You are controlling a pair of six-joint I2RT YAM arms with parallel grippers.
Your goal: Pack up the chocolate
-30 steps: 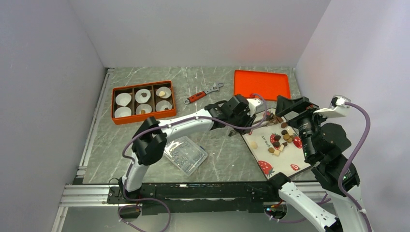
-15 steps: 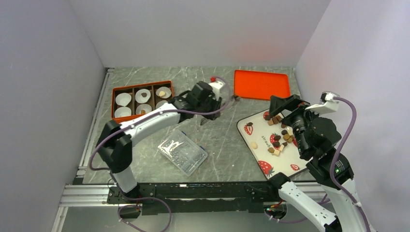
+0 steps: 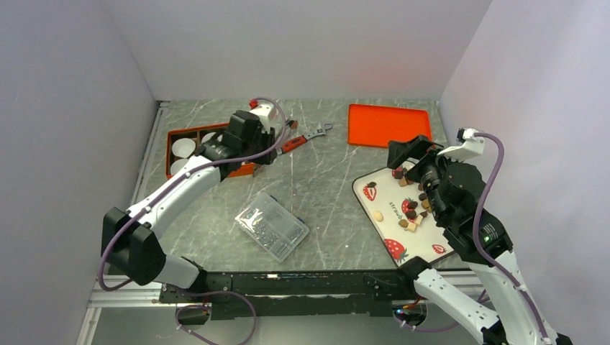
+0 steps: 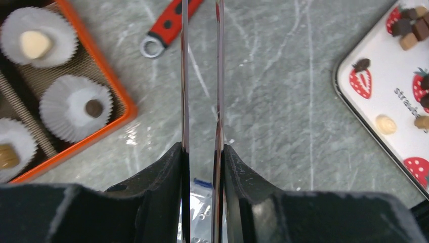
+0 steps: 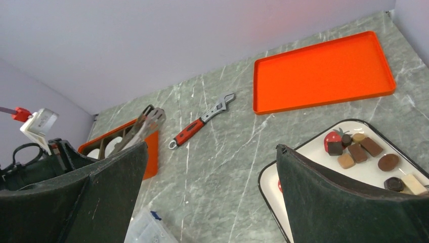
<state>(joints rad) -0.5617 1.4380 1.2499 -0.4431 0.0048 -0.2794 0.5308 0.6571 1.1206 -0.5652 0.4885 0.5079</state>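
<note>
Several small brown, tan and cream chocolate pieces (image 3: 413, 208) lie on a white strawberry-print tray (image 3: 381, 230), also seen in the right wrist view (image 5: 358, 152). An orange box (image 3: 170, 154) holds white paper cups; three visible cups each contain one piece: cream (image 4: 36, 43), dark (image 4: 93, 108) and tan (image 4: 6, 156). My left gripper (image 3: 253, 144) hovers at the box's right edge, shut on metal tongs (image 4: 183, 76) whose tips run out of view. My right gripper (image 3: 406, 152) stands open and empty above the tray's far end.
A red-handled wrench (image 3: 306, 136) lies between the box and a flat orange lid (image 3: 388, 126) at the back right. A clear plastic case of small hardware (image 3: 272, 226) sits near the front. Walls close in on three sides.
My left arm has swung left with the tongs, from over the strawberry tray to the orange box. The right arm has shifted slightly back and down, its jaws still wide.
</note>
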